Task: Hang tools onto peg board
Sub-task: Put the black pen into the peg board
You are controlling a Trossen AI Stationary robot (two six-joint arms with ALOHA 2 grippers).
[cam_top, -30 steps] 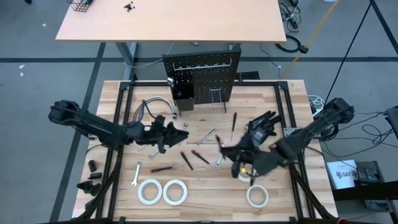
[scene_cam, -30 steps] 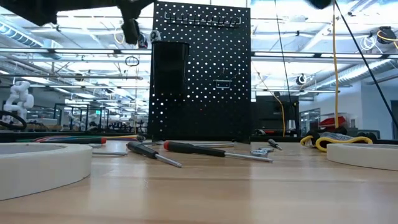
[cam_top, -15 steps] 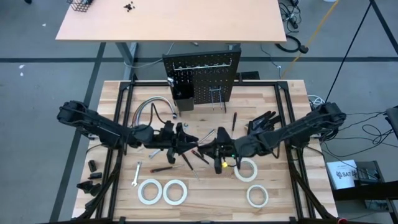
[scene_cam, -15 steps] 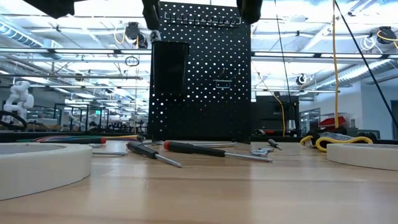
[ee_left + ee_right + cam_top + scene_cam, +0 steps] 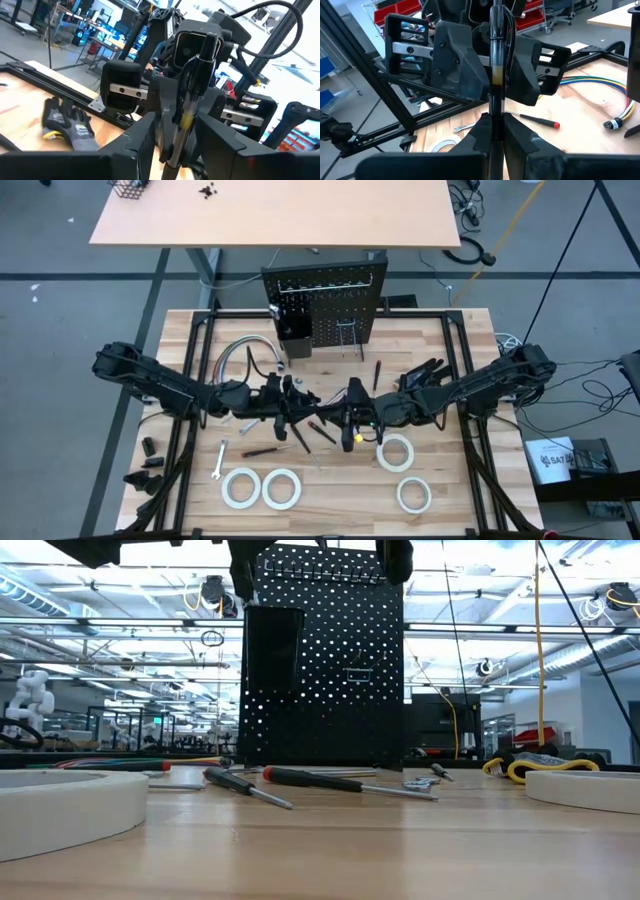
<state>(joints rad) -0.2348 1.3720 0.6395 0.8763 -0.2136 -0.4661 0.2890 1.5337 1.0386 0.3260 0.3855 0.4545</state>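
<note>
Barely started: peg board (image 5: 325, 305) at top centre looks bare of tools, most still on the tabletop (image 5: 440, 490); mid-frame, right end effector (image 5: 352, 418) clenched on a screwdriver (image 5: 496, 60), left end effector (image 5: 296, 406) half-open around it.

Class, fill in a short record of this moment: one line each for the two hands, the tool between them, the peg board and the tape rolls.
right hand: above mid-table, shut on a slim dark tool
slim dark tool: upright between both hands, yellowish band on its shaft
left hand: facing the right hand, at the same tool; grip unclear
peg board: upright at the table's far edge
tape rolls: four, flat on the table's near half
</note>
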